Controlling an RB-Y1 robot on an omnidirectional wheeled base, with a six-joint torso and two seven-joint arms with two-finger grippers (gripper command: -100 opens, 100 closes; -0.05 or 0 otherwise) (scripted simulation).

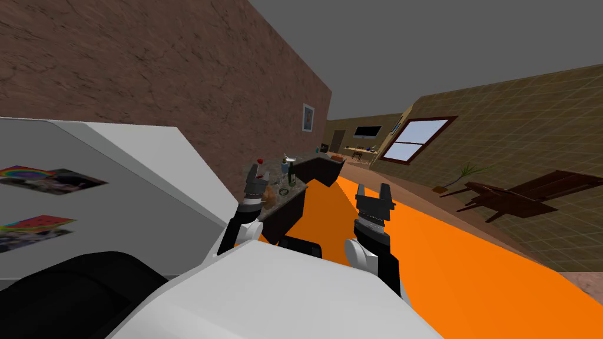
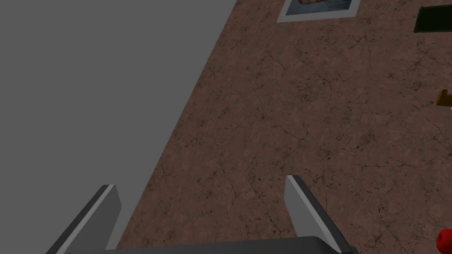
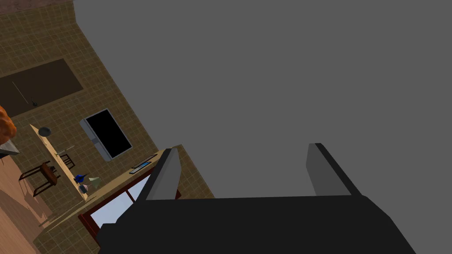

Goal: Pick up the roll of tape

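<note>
Both pincers released, empty. Left pincer (image 1: 258,172) up at worktop's (image 1: 298,190) near end, right pincer (image 1: 373,188) above orange floor (image 1: 471,265). Roll of tape (image 1: 284,192), a small dark ring, lies near worktop's floor-side edge, beside green bottle (image 1: 291,175).

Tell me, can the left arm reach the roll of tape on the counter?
Probably, once lowered: the left gripper is open, aimed at the wall, and the roll of tape lies uncovered on the counter just beyond.
</note>
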